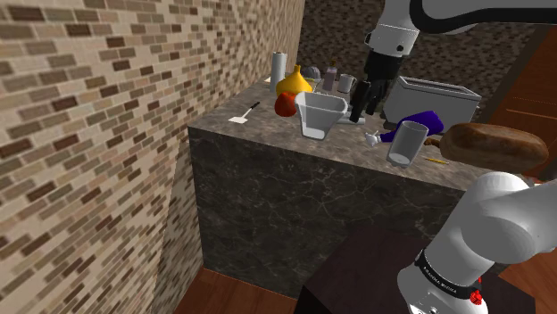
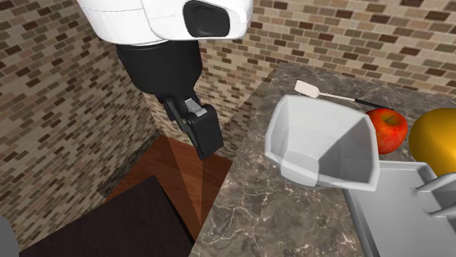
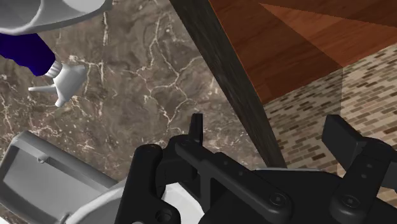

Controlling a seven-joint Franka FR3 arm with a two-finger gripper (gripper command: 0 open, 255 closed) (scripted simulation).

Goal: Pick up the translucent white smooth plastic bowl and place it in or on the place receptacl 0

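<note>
Tan-and-brown brick wall runs along the shoulder view's left, meeting the end of a dark marble-patterned counter. Reddish wood floor lies beyond the counter's end. White arm rises from the dark stand and comes down over the counter from above. On the counter, at the shoulder view's right: grey toaster at the back, brown bread loaf in front of it, dark blue object between them. Flat grey tray sits near the middle of the counter. White bowl, angular walls, upright and opening upward, stands on the counter at the tray's corner; it meets or overlaps the tray's edge, cannot tell which. Black gripper hangs up by the counter's front edge, out in front of the bowl, not touching it. Wrist view: the two fingers stand well apart with nothing clasped between them; counter edge and floor show through the gap. Clear drinking glass stands near the counter's front edge, beside the loaf. Yellow gourd sits behind the bowl, red apple just beside the gourd and close behind the bowl's rim. White spatula with thin dark handle lies flat near the counter's wall-side edge, apart from the bowl.
</note>
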